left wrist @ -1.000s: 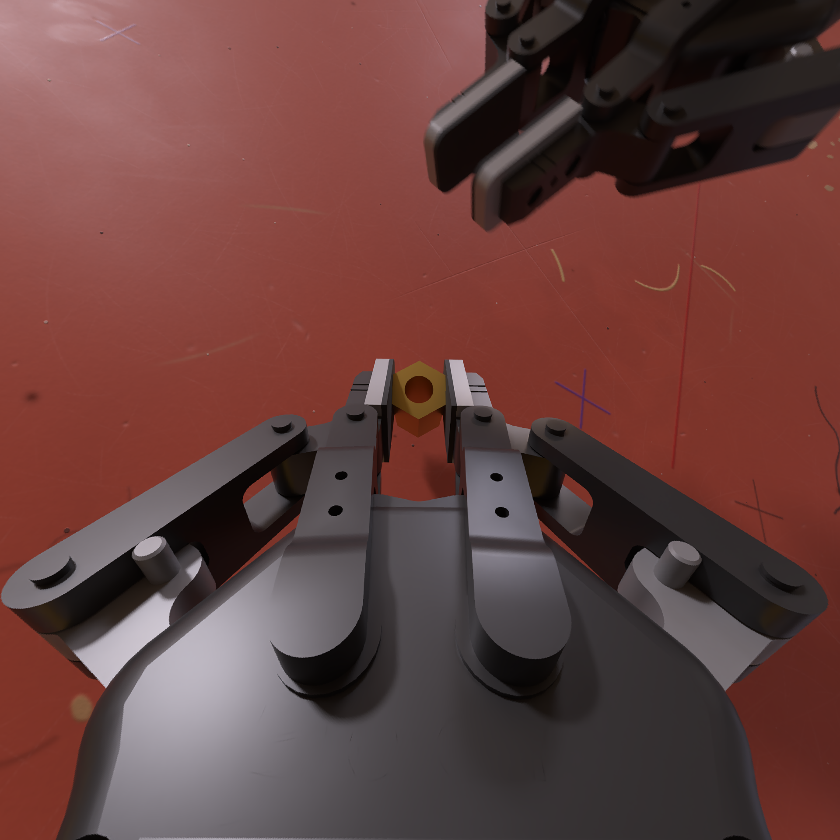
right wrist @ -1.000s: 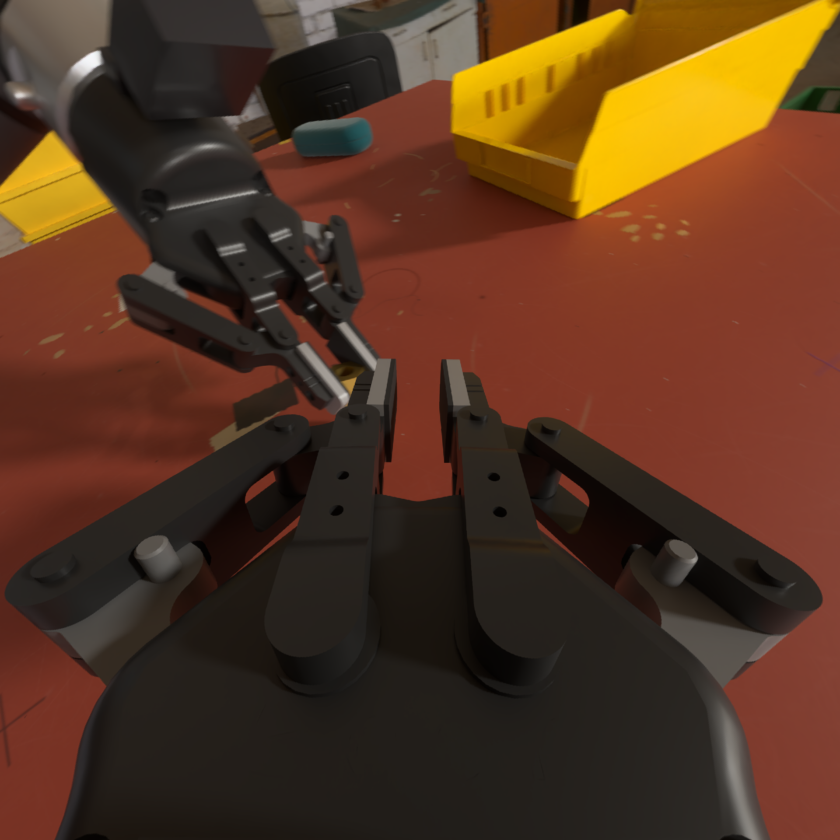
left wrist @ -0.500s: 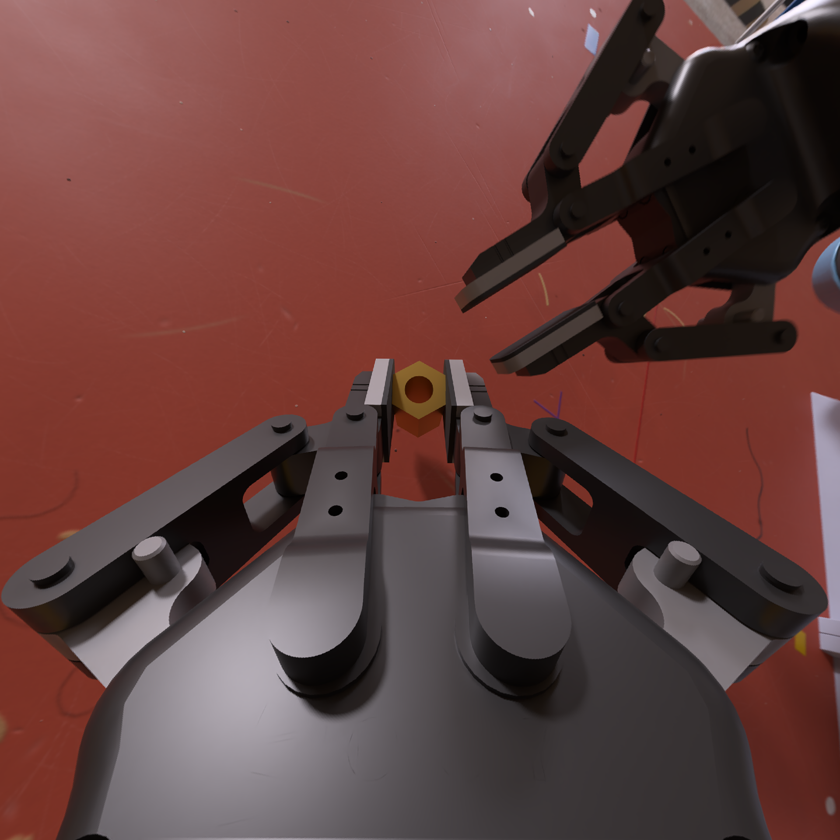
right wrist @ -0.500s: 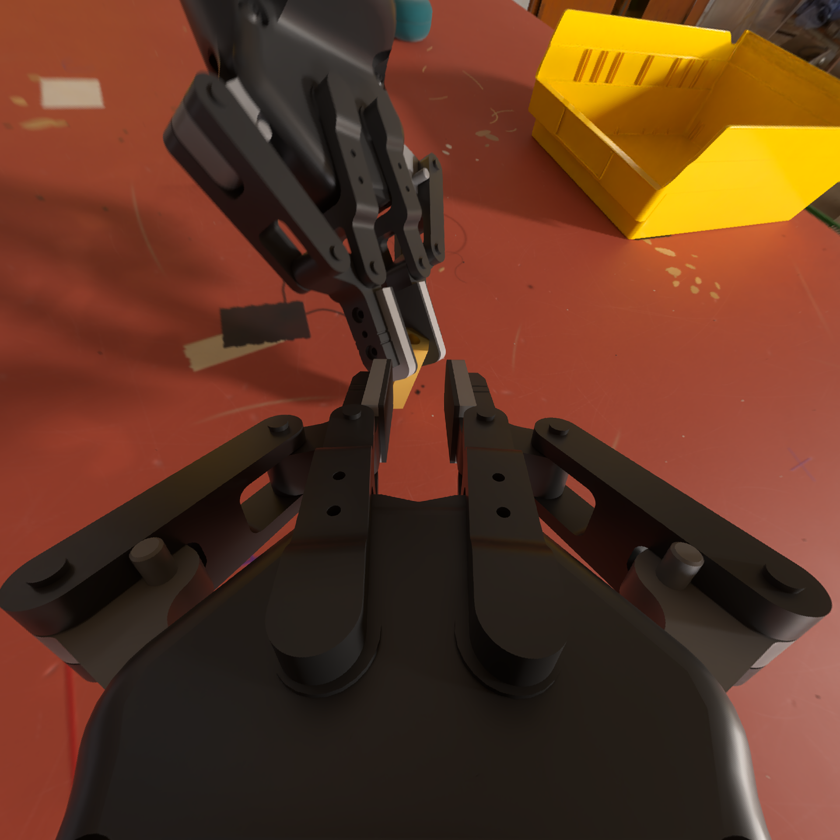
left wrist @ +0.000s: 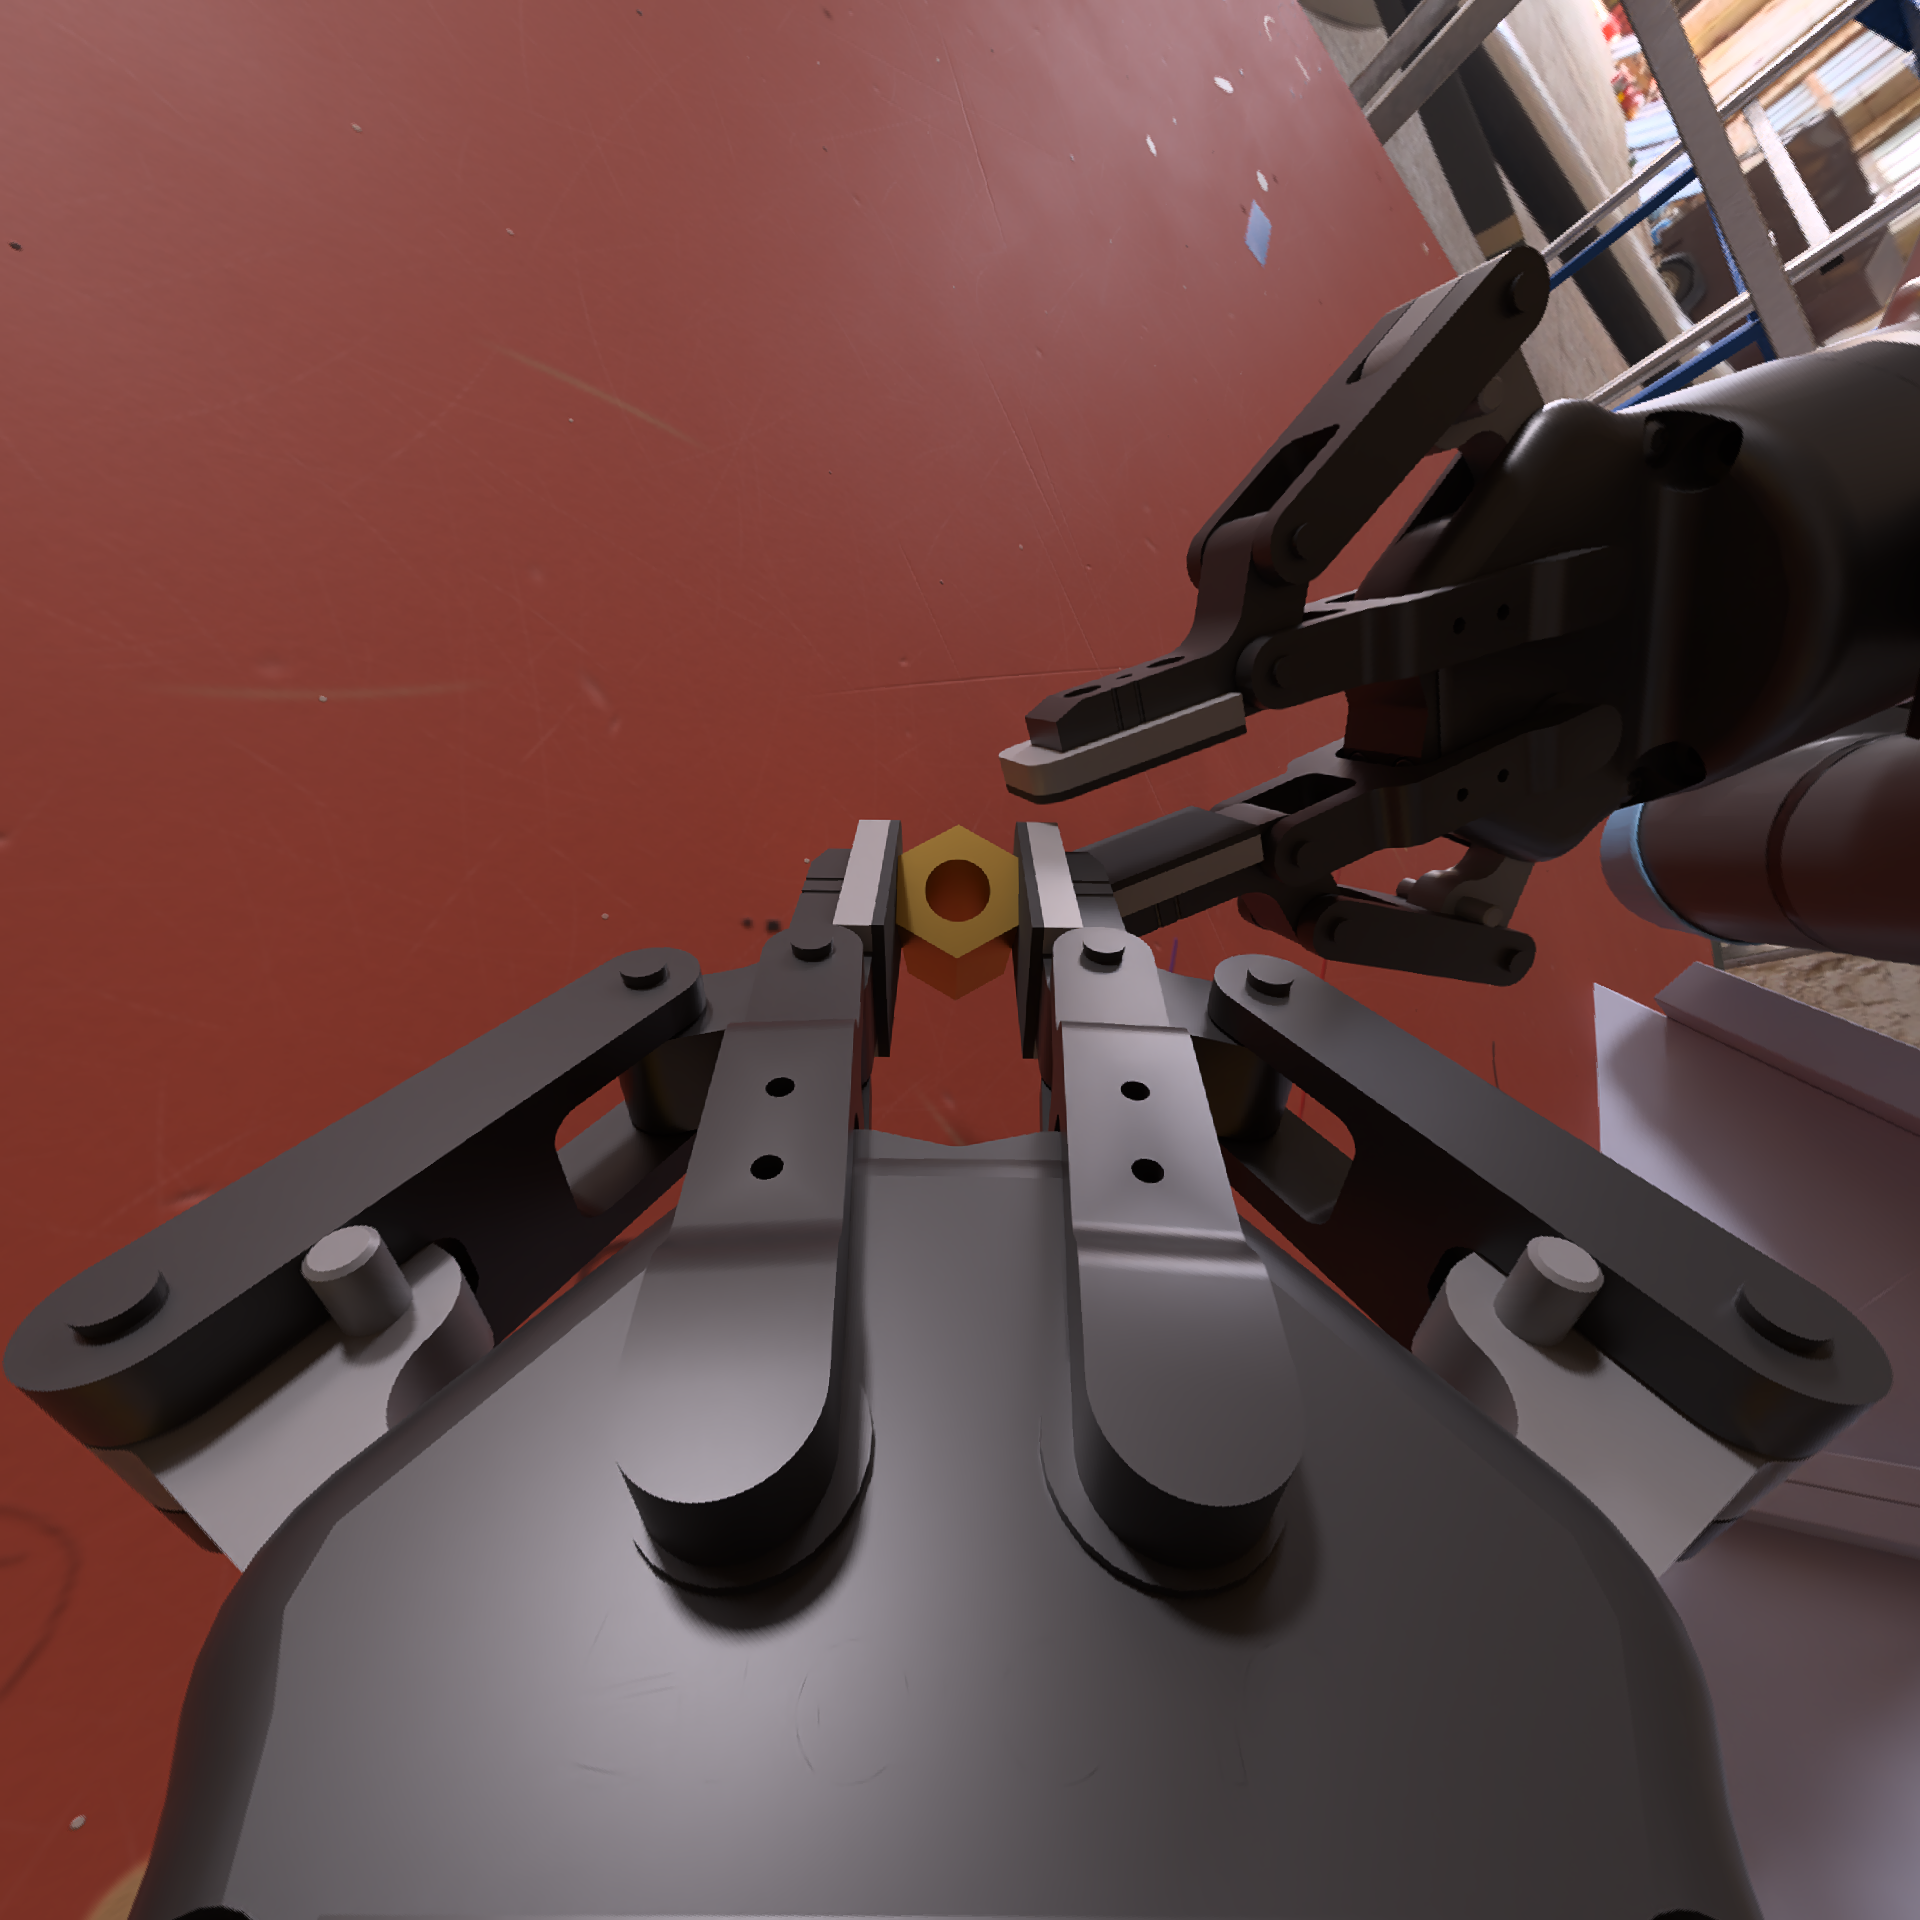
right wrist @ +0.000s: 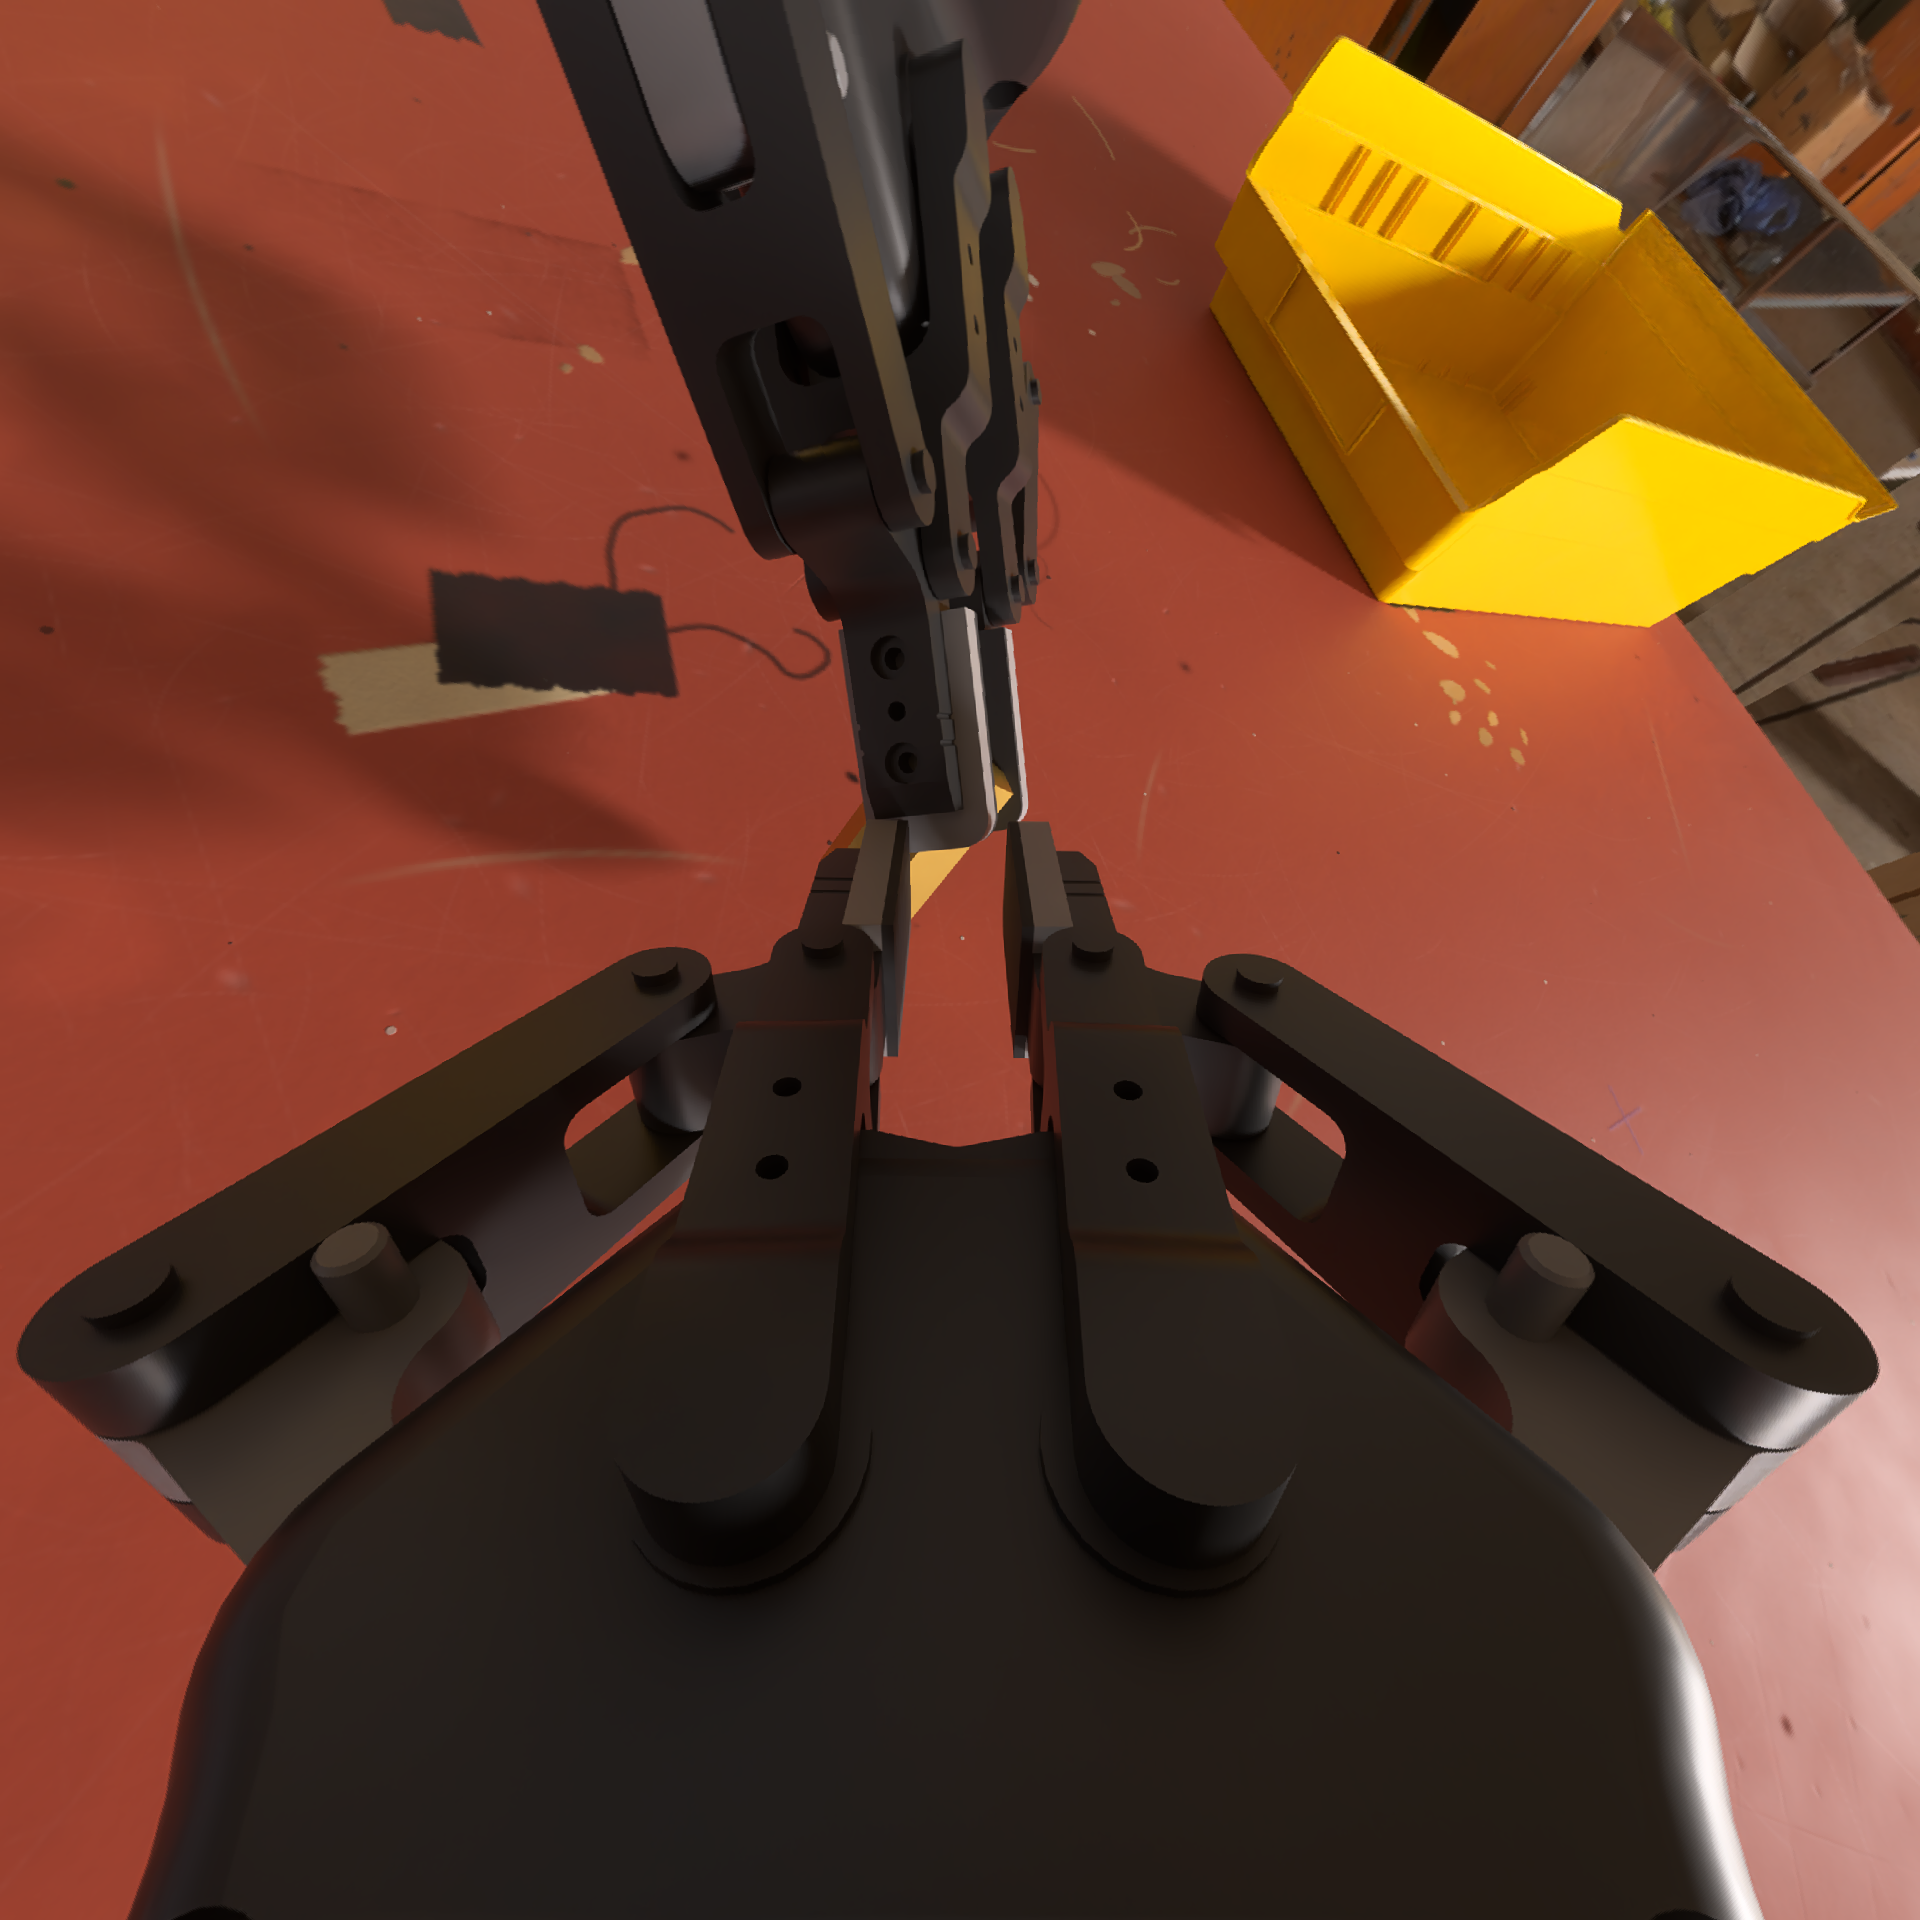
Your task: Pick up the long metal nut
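Red bench (left wrist: 520, 468) underneath, scuffed and scratched, with shelving and racking off past its far edge. The left end effector (left wrist: 956, 894) is clamped on the long metal nut (left wrist: 956, 891), a brass-yellow hex piece pinched flat-to-flat between the two pads, bore facing the camera, held clear above the bench surface. Just to the right of that grip, the right end effector (left wrist: 1101, 821) comes in sideways, one finger above and one finger tucked right beside the left end effector's right pad. From the right wrist view, the right end effector (right wrist: 956, 894) has its fingers parted by a narrow gap with nothing between them, and the left end effector (right wrist: 935, 727) hangs straight ahead, pointing down, the long metal nut (right wrist: 935, 873) poking out yellow below its tips, just in front of the right end effector's left fingertip. A yellow bin (right wrist: 1507, 416) sits well off ahead and to the right, and a dark patch of tape (right wrist: 551, 634) over a pale strip lies ahead to the left.
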Controlling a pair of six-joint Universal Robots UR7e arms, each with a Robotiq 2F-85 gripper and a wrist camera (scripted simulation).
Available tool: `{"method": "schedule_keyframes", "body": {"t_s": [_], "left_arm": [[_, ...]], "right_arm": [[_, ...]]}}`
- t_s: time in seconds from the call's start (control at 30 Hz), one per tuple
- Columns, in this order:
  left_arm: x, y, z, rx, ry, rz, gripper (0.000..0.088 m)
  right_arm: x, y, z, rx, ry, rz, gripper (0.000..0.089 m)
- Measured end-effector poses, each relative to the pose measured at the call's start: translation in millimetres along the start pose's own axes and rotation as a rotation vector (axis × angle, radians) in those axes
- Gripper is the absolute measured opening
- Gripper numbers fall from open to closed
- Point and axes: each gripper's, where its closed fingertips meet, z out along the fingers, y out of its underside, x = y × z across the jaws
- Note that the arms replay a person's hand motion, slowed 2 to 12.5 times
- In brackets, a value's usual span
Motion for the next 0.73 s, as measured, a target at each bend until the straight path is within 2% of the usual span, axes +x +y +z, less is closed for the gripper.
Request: {"method": "schedule_keyframes", "body": {"t_s": [0.37, 0.73], "left_arm": [[-2.8, 4.9, 0.7, -0.013, -0.019, 0.010, 0.0191], [-1.4, 5.7, -0.7, -0.008, 0.023, -0.026, 0.0191]], "right_arm": [[-3.4, 2.5, 2.6, -0.018, 0.002, -0.049, 0.0118], [-3.6, 0.8, 2.3, -0.019, 0.007, -0.076, 0.0118]]}}
